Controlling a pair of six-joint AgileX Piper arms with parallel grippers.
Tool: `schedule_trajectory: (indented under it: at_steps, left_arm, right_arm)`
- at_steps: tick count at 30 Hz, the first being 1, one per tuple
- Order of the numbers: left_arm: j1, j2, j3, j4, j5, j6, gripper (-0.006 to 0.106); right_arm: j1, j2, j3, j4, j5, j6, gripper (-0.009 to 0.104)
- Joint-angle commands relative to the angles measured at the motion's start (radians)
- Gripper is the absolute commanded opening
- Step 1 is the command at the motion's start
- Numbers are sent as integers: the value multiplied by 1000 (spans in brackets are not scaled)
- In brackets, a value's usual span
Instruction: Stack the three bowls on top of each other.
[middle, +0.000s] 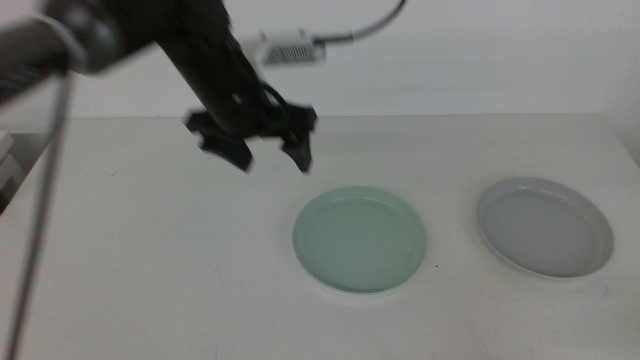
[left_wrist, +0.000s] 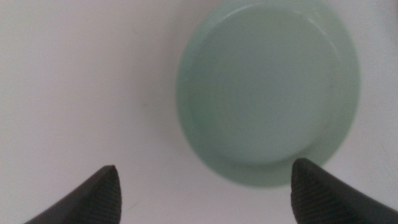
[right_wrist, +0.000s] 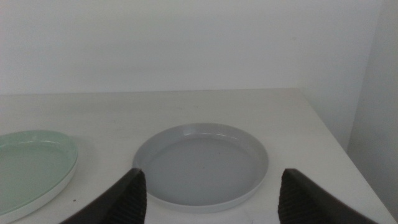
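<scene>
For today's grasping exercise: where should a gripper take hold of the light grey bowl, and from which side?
Grip the light grey bowl by its low rim, one jaw inside and one outside. It lies flat and too wide to span. The right gripper, jaws open, already faces its near edge, so that side probably suits best.

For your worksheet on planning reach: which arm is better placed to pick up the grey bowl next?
Probably the right. The right claw, open, faces the grey bowl directly in its wrist view. The left claw, also open, hovers near the mint green bowl, farther from the grey one.
</scene>
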Motion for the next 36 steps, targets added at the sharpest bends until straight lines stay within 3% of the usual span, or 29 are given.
schedule_trajectory:
  at_steps: [1, 5, 14, 24, 30, 36]
  left_arm:
    - [5, -134, -36, 34, 19, -9, 105]
    - [4, -288, 36, 107, -13, -21, 105]
    - [3, -682, 407, 168, -311, -46, 105]
    - [3, -935, 578, 294, -335, -44, 105]
    - [3, -991, 595, 287, -320, -36, 105]
    - [3, -1013, 595, 183, -312, 93, 105]
  right_arm:
    - [2, -27, -6, -14, -81, -11, 54]
    - [2, -27, -6, -14, -81, -11, 54]
    - [2, -27, -6, -14, -81, -11, 54]
    - [2, -27, -6, -14, -81, -11, 54]
    - [2, -27, -6, -14, -81, -11, 54]
    - [2, -27, -6, -14, -81, -11, 54]
